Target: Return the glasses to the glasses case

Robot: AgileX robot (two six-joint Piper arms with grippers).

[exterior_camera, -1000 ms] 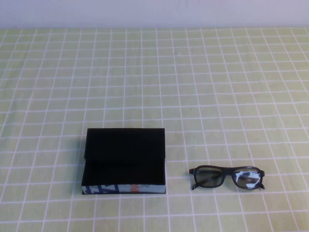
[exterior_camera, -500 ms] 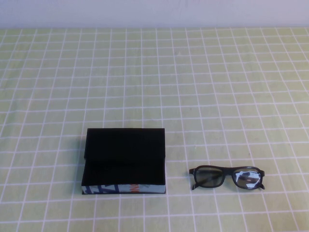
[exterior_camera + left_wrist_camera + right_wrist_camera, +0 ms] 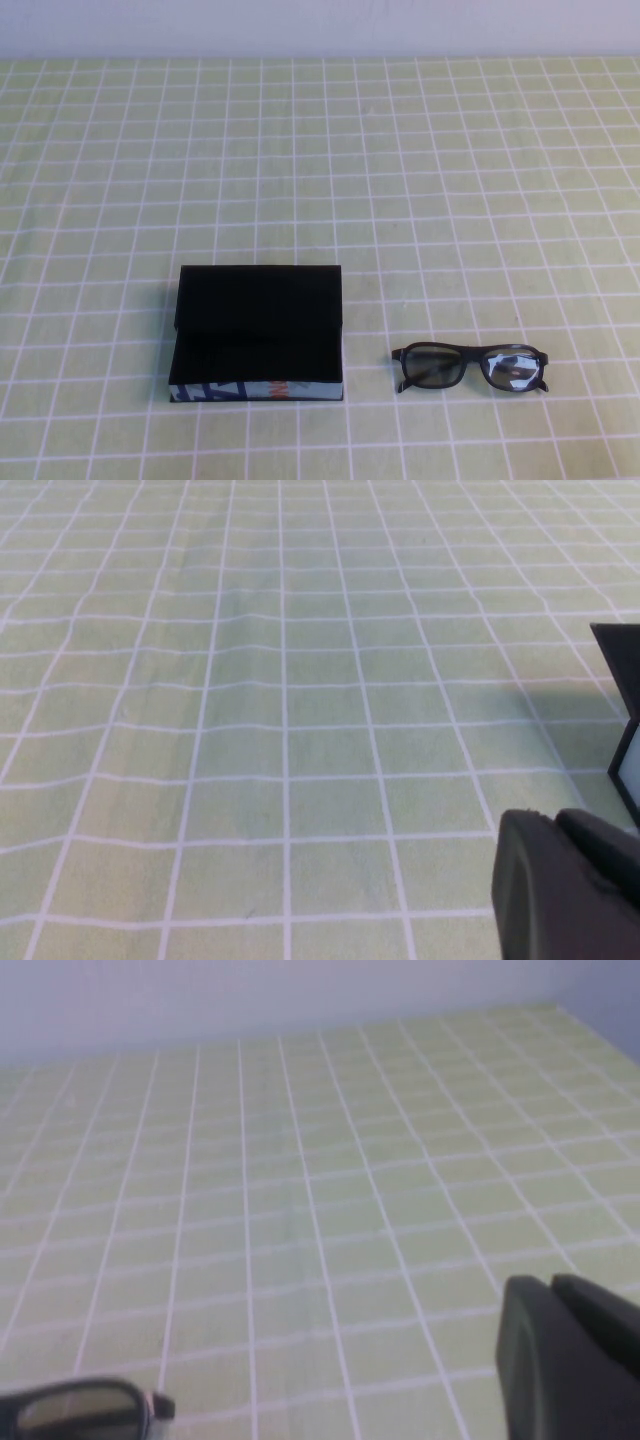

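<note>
Black and flat, the glasses case (image 3: 259,333) sits near the front of your green-checked surface (image 3: 420,180), its lid raised at the back and its printed blue, white and orange edge facing you. To its right, apart from it, the glasses (image 3: 471,368) lie upright on the cloth, lenses toward you. Your left gripper (image 3: 566,888) hangs above the cloth just beside the case's corner; your right gripper (image 3: 568,1358) hangs near the glasses. Both sets of jaws are closed and empty.

A table (image 3: 420,180) covered in a pale green cloth with a white grid fills the scene; a plain light wall (image 3: 320,25) borders its far edge.
</note>
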